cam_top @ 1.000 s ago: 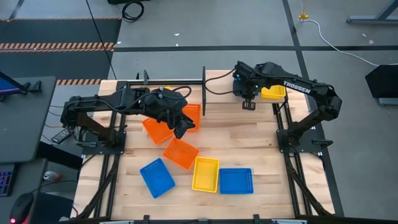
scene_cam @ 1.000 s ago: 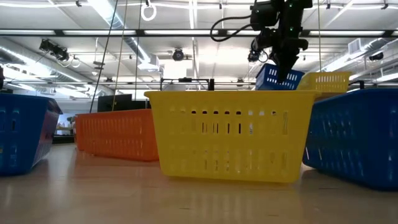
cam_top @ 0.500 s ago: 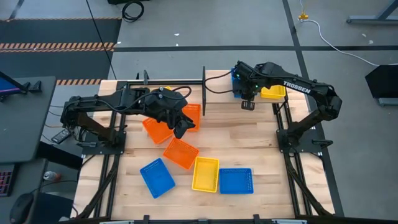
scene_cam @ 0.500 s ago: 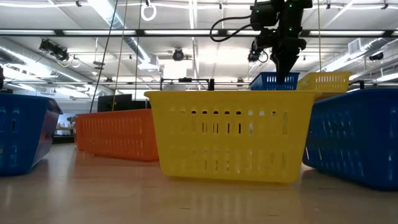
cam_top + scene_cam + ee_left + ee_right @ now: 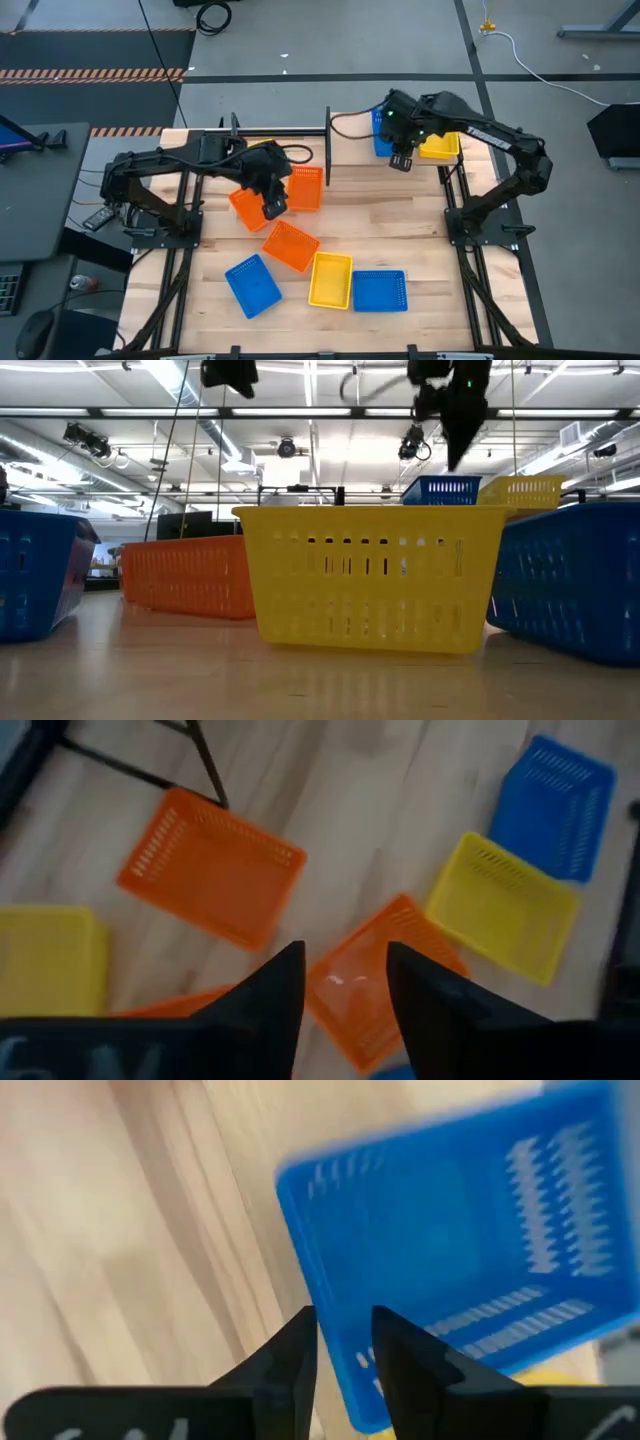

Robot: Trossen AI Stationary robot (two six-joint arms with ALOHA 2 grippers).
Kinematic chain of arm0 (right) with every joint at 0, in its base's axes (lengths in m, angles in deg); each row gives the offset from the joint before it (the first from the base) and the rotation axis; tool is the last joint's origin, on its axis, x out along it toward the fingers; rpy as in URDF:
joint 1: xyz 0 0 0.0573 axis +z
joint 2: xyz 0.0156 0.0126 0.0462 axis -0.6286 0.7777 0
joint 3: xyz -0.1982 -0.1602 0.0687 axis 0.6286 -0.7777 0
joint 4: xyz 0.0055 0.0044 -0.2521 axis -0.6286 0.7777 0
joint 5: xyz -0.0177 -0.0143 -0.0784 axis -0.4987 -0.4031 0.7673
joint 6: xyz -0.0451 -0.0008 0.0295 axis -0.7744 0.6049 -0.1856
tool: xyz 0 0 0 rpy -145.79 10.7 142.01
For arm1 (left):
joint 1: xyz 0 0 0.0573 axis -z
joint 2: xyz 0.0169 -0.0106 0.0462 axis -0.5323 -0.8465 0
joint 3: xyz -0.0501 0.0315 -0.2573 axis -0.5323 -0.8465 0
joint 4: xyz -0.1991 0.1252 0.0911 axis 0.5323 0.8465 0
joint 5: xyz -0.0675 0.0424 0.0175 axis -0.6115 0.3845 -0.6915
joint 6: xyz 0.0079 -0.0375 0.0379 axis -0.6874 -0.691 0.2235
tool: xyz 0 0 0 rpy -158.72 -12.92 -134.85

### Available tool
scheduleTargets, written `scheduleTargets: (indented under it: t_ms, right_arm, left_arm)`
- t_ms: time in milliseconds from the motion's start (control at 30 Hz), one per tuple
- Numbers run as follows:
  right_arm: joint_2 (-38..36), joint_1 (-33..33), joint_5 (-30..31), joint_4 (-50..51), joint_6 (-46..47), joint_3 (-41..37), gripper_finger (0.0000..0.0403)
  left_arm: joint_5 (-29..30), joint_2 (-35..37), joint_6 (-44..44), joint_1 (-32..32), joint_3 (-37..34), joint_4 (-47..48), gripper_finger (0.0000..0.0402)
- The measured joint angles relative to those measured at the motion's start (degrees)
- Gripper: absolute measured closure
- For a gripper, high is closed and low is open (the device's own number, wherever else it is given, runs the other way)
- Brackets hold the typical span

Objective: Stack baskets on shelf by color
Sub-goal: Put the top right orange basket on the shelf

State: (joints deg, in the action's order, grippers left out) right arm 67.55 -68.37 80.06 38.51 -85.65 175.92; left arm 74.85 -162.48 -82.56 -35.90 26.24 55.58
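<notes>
My right gripper (image 5: 402,160) (image 5: 345,1342) is open by a narrow gap and hangs above the near edge of a blue basket (image 5: 383,135) (image 5: 440,488) (image 5: 470,1230). That basket stands level on the shelf (image 5: 355,140), next to a yellow basket (image 5: 440,148) (image 5: 520,490). My left gripper (image 5: 272,206) (image 5: 345,970) is open and empty, held high over three orange baskets (image 5: 305,188) (image 5: 250,208) (image 5: 290,246) that lie on the table.
Near the table's front edge lie a blue basket (image 5: 252,284), a yellow basket (image 5: 330,280) and another blue basket (image 5: 380,290). A further yellow basket (image 5: 45,960) sits partly under the left arm. A black bar and post (image 5: 327,145) stand at the far edge.
The blue basket, tilted in my right gripper a second ago, has come down level on the shelf beside the yellow one. My right gripper has come off it and risen. My left gripper has come down and moved toward the table's left, uncovering the orange basket it was over.
</notes>
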Motion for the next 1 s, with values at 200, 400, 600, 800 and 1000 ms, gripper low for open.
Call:
scheduleTargets:
  t_ms: [200, 400, 600, 800, 1000]
  right_arm:
    - [-3.29, 3.31, -3.65, 1.51, 6.18, 9.59, 0.0271]
    - [-7.34, 6.81, -4.04, 2.62, 14.27, 16.0, 0.0239]
    - [-11.91, 9.32, -3.92, 4.62, 20.11, 17.33, 0.0226]
    - [-14.81, 10.02, -3.31, 8.01, 22.15, 17.33, 0.0227]
    - [-15.36, 10.02, -3.31, 9.23, 22.28, 17.33, 0.0227]
  left_arm:
    - [-0.07, -6.25, 11.75, -2.69, -0.04, -0.96, 0.0201]
    - [-0.3, -16.64, 22.33, -4.87, -0.08, -0.83, 0.0178]
    - [-4.74, -24.16, 26.23, -6.45, -0.11, -0.52, 0.0182]
    - [-5.1, -26.48, 29.19, -6.32, -0.11, -2.44, 0.0182]
    - [-6.04, -28.55, 29.79, -6.28, -0.09, -3.51, 0.0178]
